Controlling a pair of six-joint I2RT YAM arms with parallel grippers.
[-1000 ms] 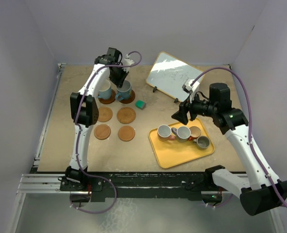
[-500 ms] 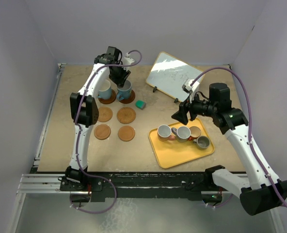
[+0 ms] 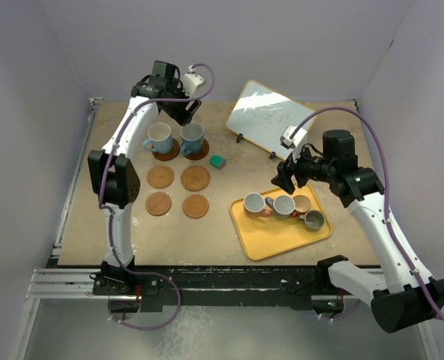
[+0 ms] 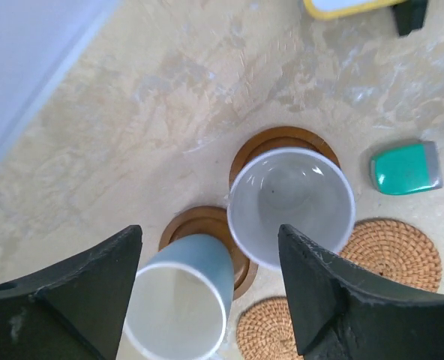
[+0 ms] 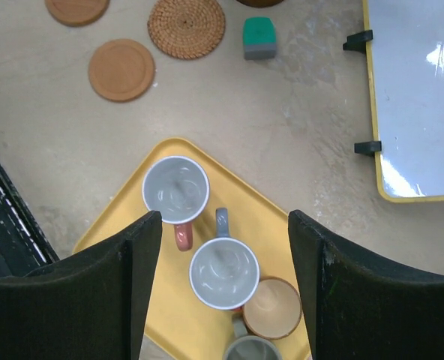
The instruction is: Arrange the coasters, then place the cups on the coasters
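Two light blue cups (image 3: 159, 137) (image 3: 191, 139) stand on dark brown coasters (image 4: 207, 221) (image 4: 282, 139) at the back left. My left gripper (image 3: 184, 110) hangs open above them, touching neither; its wrist view looks down into both cups (image 4: 178, 311) (image 4: 291, 206). Lighter coasters (image 3: 160, 177) (image 3: 196, 178) (image 3: 158, 203) (image 3: 196, 205) lie bare in front. Several cups sit on the yellow tray (image 3: 271, 236): a pink-handled one (image 5: 175, 190), a grey-handled one (image 5: 223, 274), an orange one (image 5: 271, 307) and a grey one (image 5: 248, 351). My right gripper (image 5: 222, 217) hovers open above them.
A small teal block (image 3: 217, 161) lies right of the blue cups. A yellow-framed whiteboard (image 3: 267, 116) leans on its stand at the back right. The enclosure walls close in the table at the back and sides.
My left gripper has opened, let go of the right-hand blue cup on its dark coaster, and risen back from it. The right arm has barely shifted.
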